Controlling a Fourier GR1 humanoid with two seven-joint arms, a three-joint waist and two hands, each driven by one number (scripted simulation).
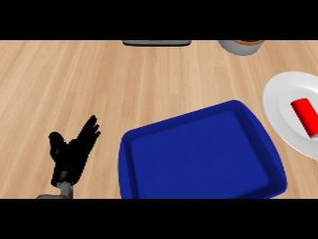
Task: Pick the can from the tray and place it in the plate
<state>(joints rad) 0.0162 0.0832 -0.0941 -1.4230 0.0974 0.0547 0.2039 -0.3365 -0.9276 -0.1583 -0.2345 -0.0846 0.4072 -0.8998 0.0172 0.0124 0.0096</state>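
the red can (pixel 308 117) lies on its side in the white plate (pixel 285 91) at the right, apart from the blue tray (pixel 201 156), so the placing looks done. the left hand (pixel 74 148) rests at the near left, fingers straight and spread, holding nothing; the right hand is out of view. the risk, as i judge it, is the can rolling toward the plate's rim, since it lies on its round side. the plate runs past the right edge. bare wooden counter (pixel 86 79) lies open at the far left; a grey cup (pixel 242 46) and a dark object (pixel 157 43) sit at the far edge.
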